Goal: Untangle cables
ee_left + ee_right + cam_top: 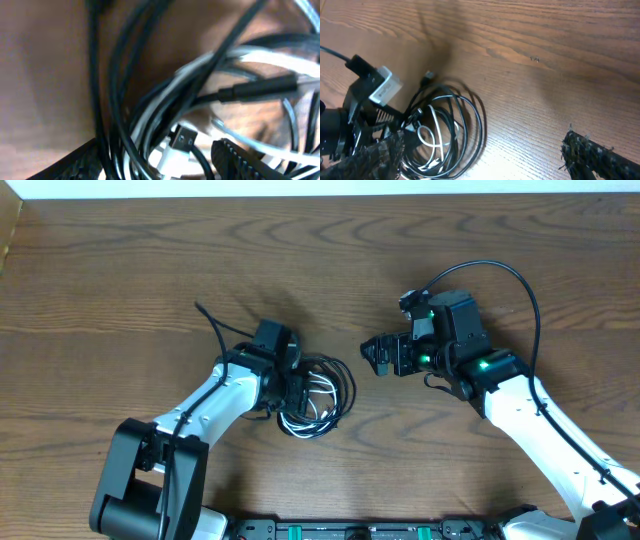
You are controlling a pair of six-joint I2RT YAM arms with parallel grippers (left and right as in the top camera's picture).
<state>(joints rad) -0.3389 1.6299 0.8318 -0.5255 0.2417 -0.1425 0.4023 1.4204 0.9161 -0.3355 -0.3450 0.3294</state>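
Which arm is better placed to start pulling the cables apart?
Left. Left fingers straddle the tangled black and white cables; right fingers hang open off to the side, clear of the pile.

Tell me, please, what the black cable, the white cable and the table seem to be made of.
Black cable: likely rubbery plastic sheath, smooth with a soft sheen, bending in loops. White cable: similar glossy plastic, catching bright highlights. Table: wood or wood-look laminate, brown with grain lines, matte; which one, I cannot tell.

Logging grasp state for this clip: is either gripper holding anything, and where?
Nothing is clamped: the left gripper straddles the cables open, the right gripper is open and empty.
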